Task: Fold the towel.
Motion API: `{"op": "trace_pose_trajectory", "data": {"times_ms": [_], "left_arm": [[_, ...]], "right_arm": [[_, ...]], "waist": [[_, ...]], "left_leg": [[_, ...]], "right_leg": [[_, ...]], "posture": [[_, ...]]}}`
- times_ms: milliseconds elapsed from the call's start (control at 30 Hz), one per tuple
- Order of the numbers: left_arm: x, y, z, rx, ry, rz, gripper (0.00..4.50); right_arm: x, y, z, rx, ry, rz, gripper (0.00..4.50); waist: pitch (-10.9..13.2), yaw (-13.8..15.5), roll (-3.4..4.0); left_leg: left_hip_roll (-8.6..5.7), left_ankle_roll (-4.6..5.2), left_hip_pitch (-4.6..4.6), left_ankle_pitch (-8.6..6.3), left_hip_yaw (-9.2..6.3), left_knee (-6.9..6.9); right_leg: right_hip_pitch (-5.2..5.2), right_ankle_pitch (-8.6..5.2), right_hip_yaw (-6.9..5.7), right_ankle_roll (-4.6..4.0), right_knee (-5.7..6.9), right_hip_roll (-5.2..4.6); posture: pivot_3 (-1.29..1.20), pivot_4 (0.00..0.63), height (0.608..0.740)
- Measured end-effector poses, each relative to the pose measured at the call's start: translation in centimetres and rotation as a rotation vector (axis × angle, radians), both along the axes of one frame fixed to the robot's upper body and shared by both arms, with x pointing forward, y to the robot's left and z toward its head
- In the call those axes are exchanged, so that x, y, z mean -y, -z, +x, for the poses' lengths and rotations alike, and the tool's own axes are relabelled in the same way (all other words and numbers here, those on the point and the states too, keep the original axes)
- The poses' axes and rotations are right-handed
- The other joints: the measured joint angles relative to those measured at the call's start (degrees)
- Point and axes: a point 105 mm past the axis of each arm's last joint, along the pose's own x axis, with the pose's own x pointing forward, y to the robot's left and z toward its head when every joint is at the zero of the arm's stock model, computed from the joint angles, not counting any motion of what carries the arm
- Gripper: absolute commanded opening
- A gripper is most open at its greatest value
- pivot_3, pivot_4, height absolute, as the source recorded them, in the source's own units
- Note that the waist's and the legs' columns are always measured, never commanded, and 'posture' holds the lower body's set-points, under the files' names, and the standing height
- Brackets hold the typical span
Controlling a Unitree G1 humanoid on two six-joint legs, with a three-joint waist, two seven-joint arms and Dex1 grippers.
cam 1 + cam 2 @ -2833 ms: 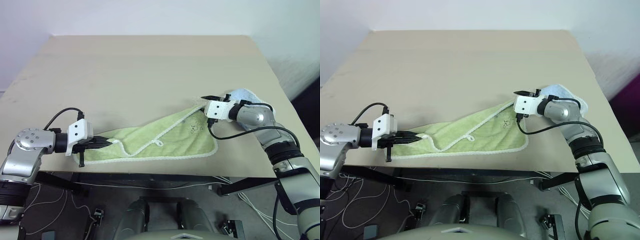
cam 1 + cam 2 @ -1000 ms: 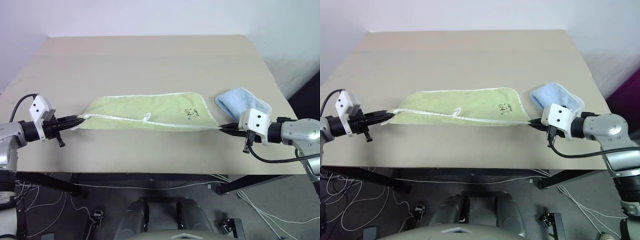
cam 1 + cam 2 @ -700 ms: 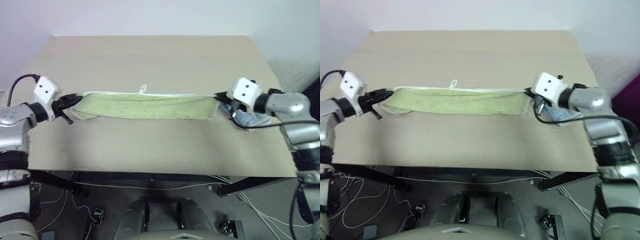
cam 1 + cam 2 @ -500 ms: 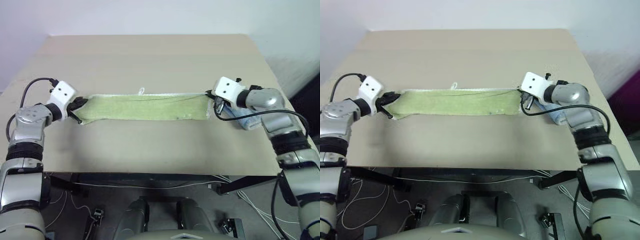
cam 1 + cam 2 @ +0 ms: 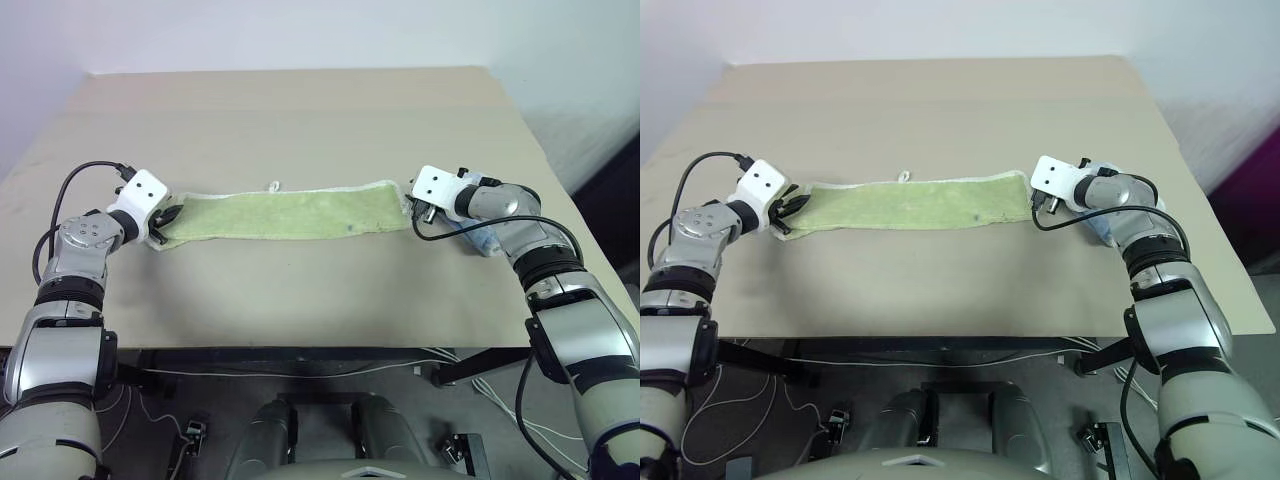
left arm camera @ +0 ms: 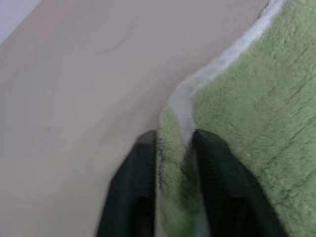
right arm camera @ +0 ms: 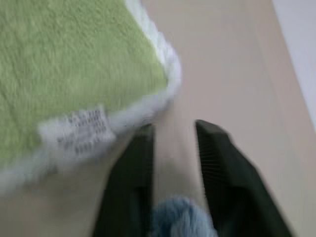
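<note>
The light green towel lies on the table as a long narrow folded strip, its small white loop poking out at the far edge. My left gripper is at the strip's left end; in the left wrist view its fingers stand apart with the towel's white-trimmed edge lying between them. My right gripper is at the right end, open, with bare table between its fingers. The towel's corner with a white tag lies just beside them.
A small light blue cloth lies under my right forearm, right behind the right gripper. The beige table stretches bare beyond the towel. Its right edge is close to my right arm.
Both grippers carried the towel's near edge away from me over the far edge, folding it into a narrow strip. Their fingers, shut on the corners before, now stand parted.
</note>
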Motion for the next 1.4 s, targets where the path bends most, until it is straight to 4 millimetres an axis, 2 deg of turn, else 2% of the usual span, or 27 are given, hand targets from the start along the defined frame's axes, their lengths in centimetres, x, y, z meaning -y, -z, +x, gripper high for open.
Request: {"op": "trace_pose_trajectory", "data": {"times_ms": [133, 200, 267, 333, 400, 467, 500, 600, 767, 867, 1033, 1167, 1400], "left_arm": [[-0.2, -0.5, 0.1, 0.033, -0.012, 0.012, 3.61], [-0.6, -1.1, 0.0, 0.068, -0.02, 0.017, 3.65], [-1.6, -1.6, -0.3, 0.099, -0.054, 0.019, 3.65], [-2.8, -1.7, -1.0, 0.12, -0.092, 0.001, 3.65], [-3.3, -1.8, -1.6, 0.147, -0.106, -0.034, 3.65], [-3.7, -1.7, -2.0, 0.157, -0.113, -0.077, 3.65], [-3.5, -1.9, -2.2, 0.169, -0.101, -0.099, 3.65], [-1.8, -2.8, -2.3, 0.204, -0.011, -0.161, 3.65], [0.3, -3.4, -2.9, 0.203, 0.108, -0.223, 3.65], [1.6, -3.6, -3.2, 0.193, 0.176, -0.266, 3.65], [3.6, -4.0, -3.9, 0.17, 0.29, -0.316, 3.65], [4.3, -3.7, -4.1, 0.15, 0.319, -0.32, 3.65], [5.1, -4.2, -4.3, 0.149, 0.351, -0.318, 3.65]], "right_arm": [[0.0, -0.5, -0.3, 0.056, -0.014, 0.029, 3.57], [0.5, -0.8, -0.8, 0.091, -0.005, 0.043, 4.23], [1.2, -1.7, -1.4, 0.118, 0.03, 0.12, 4.23], [2.3, -2.4, -2.4, 0.09, 0.1, 0.295, 4.23], [3.2, -2.4, -4.3, -0.01, 0.172, 0.523, 4.23], [3.3, -1.6, -5.7, -0.142, 0.229, 0.722, 4.23], [3.1, -1.3, -6.3, -0.212, 0.259, 0.839, 4.37], [2.4, -0.8, -7.5, -0.414, 0.354, 1.163, 4.37], [1.0, 1.6, -9.5, -0.732, 0.477, 1.46, 4.37], [-0.6, 2.6, -10.1, -0.864, 0.52, 1.548, 4.37], [-2.3, 2.0, -9.5, -0.907, 0.545, 1.671, 4.37], [-2.6, 1.7, -8.4, -0.914, 0.571, 1.747, 4.37], [-2.9, 3.1, -6.6, -0.946, 0.642, 1.803, 4.37]], "waist": [[0.0, 0.1, 0.0], [0.0, 0.2, 0.0], [0.0, 0.3, 0.0], [0.0, 0.3, -0.01], [0.0, 0.4, -0.01], [0.0, 0.5, -0.01], [0.0, 0.5, -0.01], [0.0, 0.6, -0.02], [0.0, 0.8, -0.02], [0.0, 0.6, -0.02], [0.0, 0.3, 0.0], [0.0, 0.3, 0.01], [-0.1, 0.0, -0.09]], "left_leg": [[0.0, -0.01, 0.0, 0.0, 0.0, 0.01], [-0.01, 0.0, 0.0, 0.0, 0.0, 0.01], [0.0, 0.0, 0.0, 0.0, -0.01, 0.0], [0.01, 0.0, -0.01, 0.0, -0.04, 0.0], [0.03, 0.01, -0.03, -0.01, -0.1, 0.0], [0.03, 0.01, -0.03, -0.01, -0.09, 0.04], [0.03, 0.01, -0.03, -0.01, -0.1, 0.05], [0.03, -0.01, -0.01, 0.0, -0.1, 0.05], [0.03, 0.0, -0.01, 0.0, -0.08, -0.01], [0.03, 0.0, -0.01, 0.0, -0.05, 0.0], [0.03, -0.01, -0.01, 0.0, -0.05, -0.03], [0.03, -0.01, 0.0, 0.01, -0.05, -0.04], [0.06, -0.02, 0.12, 0.01, -0.01, -0.04]], "right_leg": [[-0.01, 0.0, -0.01, 0.0, 0.03, -0.02], [-0.01, 0.0, -0.01, 0.0, 0.02, -0.03], [0.0, 0.0, -0.01, 0.0, 0.02, -0.07], [0.02, 0.0, 0.0, 0.0, 0.02, -0.09], [0.06, 0.0, -0.01, 0.0, 0.0, -0.1], [0.07, 0.0, -0.01, 0.0, 0.01, -0.1], [0.07, 0.0, -0.01, -0.01, 0.04, -0.1], [0.08, 0.01, 0.0, -0.01, 0.09, -0.1], [0.03, 0.01, 0.02, -0.01, 0.08, -0.11], [0.0, 0.01, 0.06, -0.01, 0.12, -0.11], [-0.03, 0.01, 0.05, -0.01, 0.13, -0.11], [-0.04, 0.01, 0.05, -0.01, 0.13, -0.1], [0.06, 0.01, 0.06, -0.02, 0.13, -0.07]], "posture": [[0.0, 0.15, 0.74], [0.0, 0.15, 0.74], [0.0, 0.15, 0.74], [0.0, 0.15, 0.74], [0.0, 0.15, 0.74], [0.0, 0.15, 0.74], [0.0, 0.15, 0.74], [0.0, 0.15, 0.74], [0.0, 0.15, 0.74], [0.0, 0.15, 0.74], [0.0, 0.15, 0.74], [0.0, 0.15, 0.74], [0.0, 0.15, 0.74]]}}
